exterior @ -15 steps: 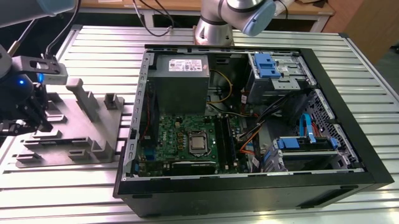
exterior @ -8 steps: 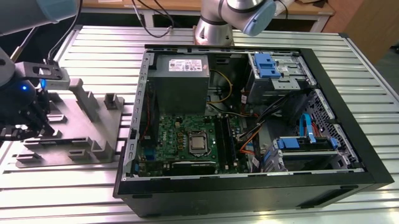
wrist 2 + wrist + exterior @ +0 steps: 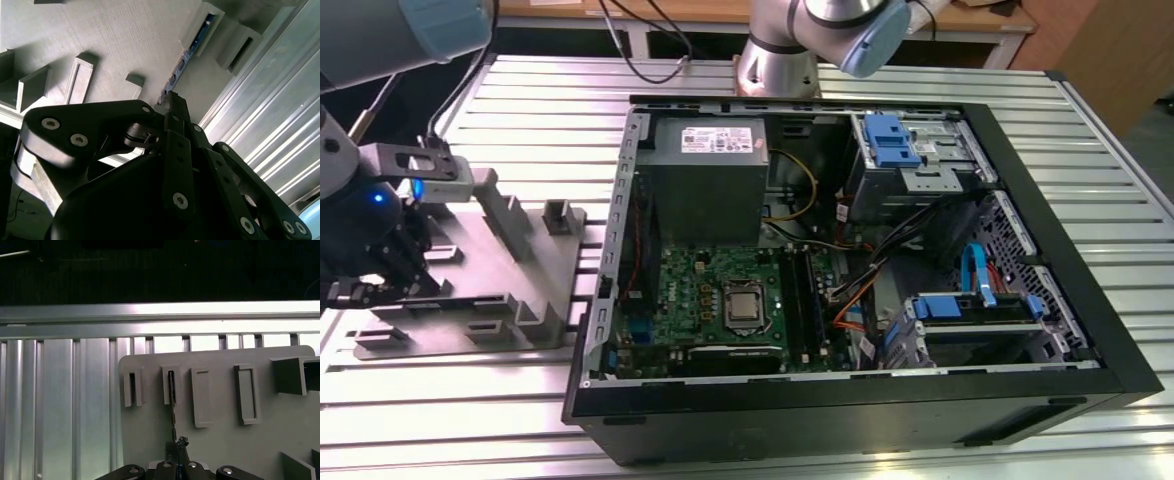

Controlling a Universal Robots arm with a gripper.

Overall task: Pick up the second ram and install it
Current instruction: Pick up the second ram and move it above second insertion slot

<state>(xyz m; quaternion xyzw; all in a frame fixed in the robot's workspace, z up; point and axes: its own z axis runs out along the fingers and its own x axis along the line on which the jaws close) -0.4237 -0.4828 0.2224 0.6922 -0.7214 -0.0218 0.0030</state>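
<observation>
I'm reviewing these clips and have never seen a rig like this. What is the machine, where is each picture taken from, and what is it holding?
It is a robot arm with a gripper at its end. The exterior view, taken off the arm, shows a slatted metal table carrying an open computer case with a green motherboard inside, and a grey holder tray at that view's left. Both wrist views come from cameras riding on the arm, looking past the gripper at the tray. A slim RAM stick stands on edge in one tray slot. The gripper looks shut on its near end and has not lifted it out.
</observation>
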